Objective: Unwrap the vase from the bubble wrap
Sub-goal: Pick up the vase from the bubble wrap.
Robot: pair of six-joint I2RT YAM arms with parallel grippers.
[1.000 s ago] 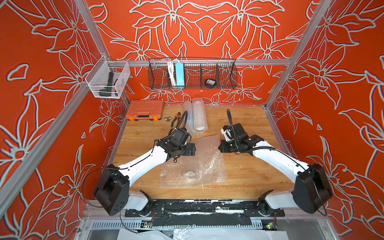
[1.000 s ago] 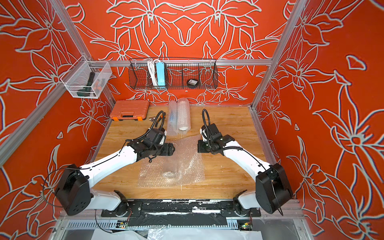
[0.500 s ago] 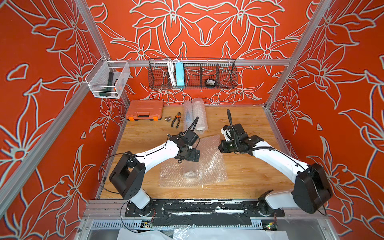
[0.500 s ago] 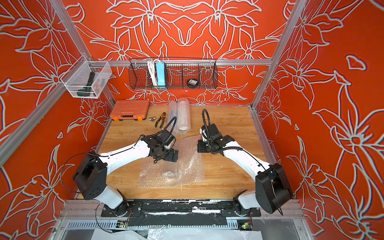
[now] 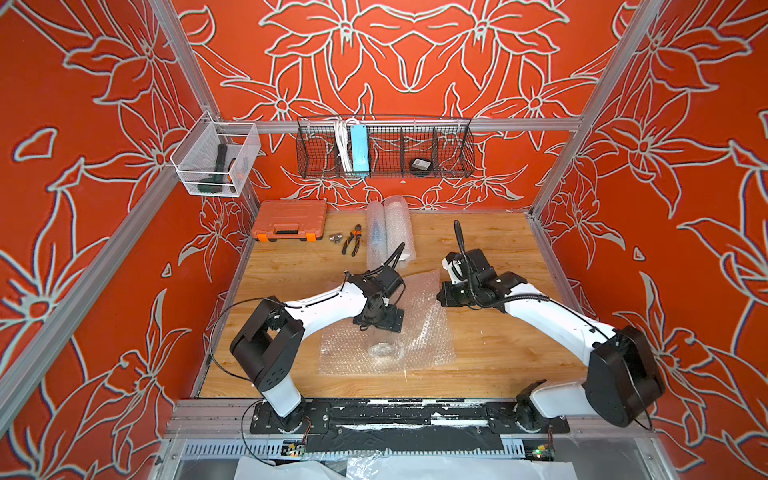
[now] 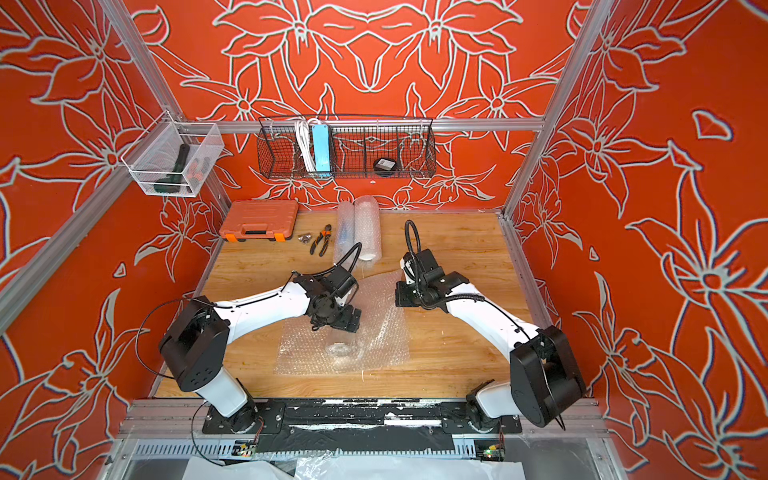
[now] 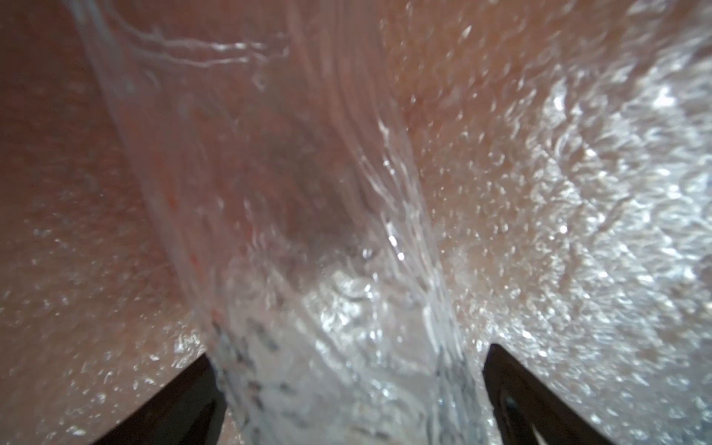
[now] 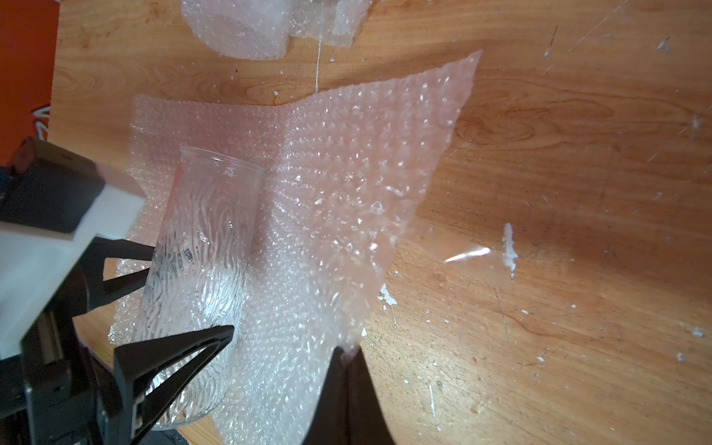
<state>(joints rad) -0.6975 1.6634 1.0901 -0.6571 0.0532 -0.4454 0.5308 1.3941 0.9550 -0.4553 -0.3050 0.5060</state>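
Observation:
The vase (image 5: 382,349) is clear ribbed glass and lies on its side on the unrolled bubble wrap (image 5: 424,332) in the middle of the table, seen in both top views. My left gripper (image 7: 350,350) is open and straddles the vase (image 7: 308,231) near its base, one finger on each side. In the right wrist view those fingers (image 8: 215,335) flank the vase (image 8: 200,239). My right gripper (image 8: 348,350) is shut on the far edge of the bubble wrap (image 8: 346,173) and lifts that corner off the wood.
At the back of the table lie two rolled bubble-wrap tubes (image 5: 388,232), pliers (image 5: 352,240) and an orange tool case (image 5: 289,220). A wire basket (image 5: 384,147) and a clear bin (image 5: 216,160) hang on the walls. White flecks dot the wood.
My left arm has swung toward the front and come down over the vase, its jaws opening wider. The right arm keeps its grip and has not moved.

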